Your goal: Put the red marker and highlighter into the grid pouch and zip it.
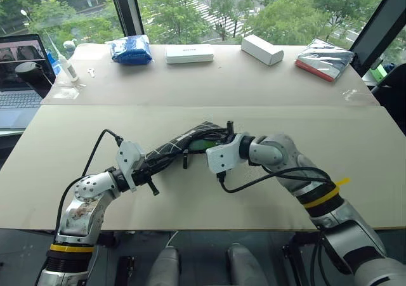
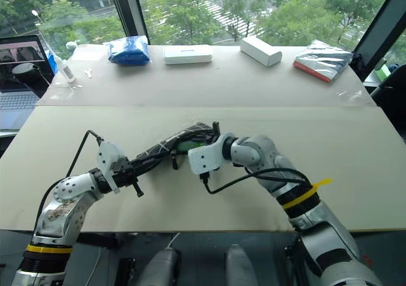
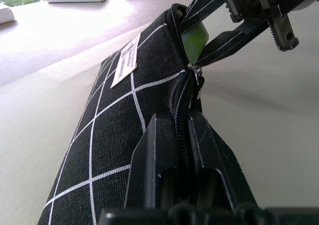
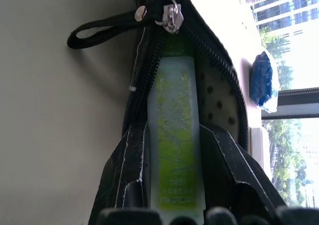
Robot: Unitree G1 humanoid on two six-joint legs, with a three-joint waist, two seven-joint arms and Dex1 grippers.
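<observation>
black grid-lined fabric pouch (image 1: 184, 145) pinched at its zipped end by left fingers (image 3: 164, 150) for steadiness; fluorescent-green highlighter (image 4: 177, 135) clamped between right fingers (image 4: 224, 155), feeding into mouth (half-unzipped).

- The highlighter (image 4: 176, 135), clamped between the right gripper (image 4: 174, 160) fingers, has its far end hidden inside the grid pouch (image 3: 129, 135).
- The pouch's end at the left gripper (image 3: 182, 150) is covered by its closed fingers.
</observation>
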